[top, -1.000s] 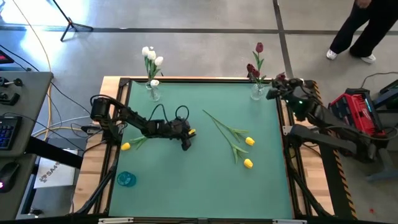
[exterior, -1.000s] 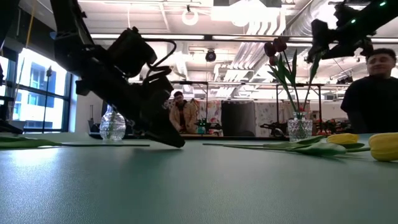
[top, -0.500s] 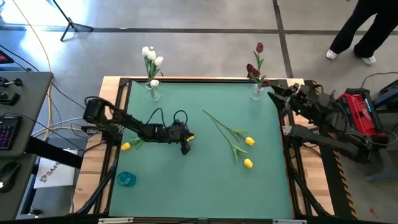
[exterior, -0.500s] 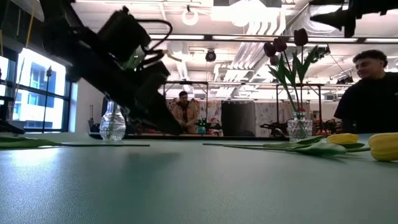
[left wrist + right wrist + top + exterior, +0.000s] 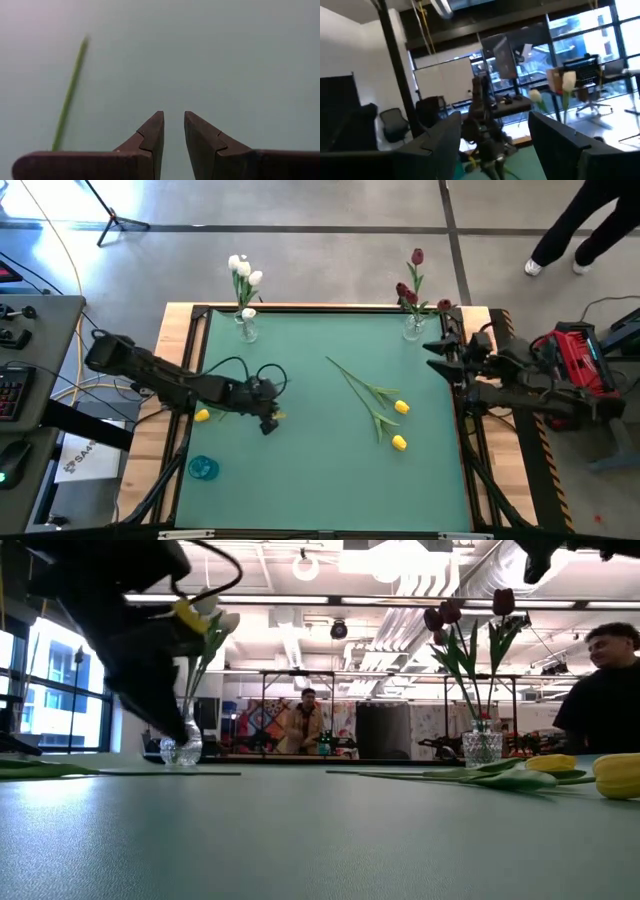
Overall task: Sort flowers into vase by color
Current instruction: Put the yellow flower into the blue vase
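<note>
Yellow tulip (image 5: 203, 416) on green mat, left pincer (image 5: 269, 425) beside, egg-shaped head

Around your green worktop (image 5: 300, 470) lies a grey concrete floor (image 5: 320, 260) crossed by dark seams — a person's legs (image 5: 575, 230) stand at its far right. Looking level, you see bright windows (image 5: 45, 700) at left, ceiling ducts and strip lights (image 5: 400, 560) overhead, and two people (image 5: 305, 725) beyond.
</note>
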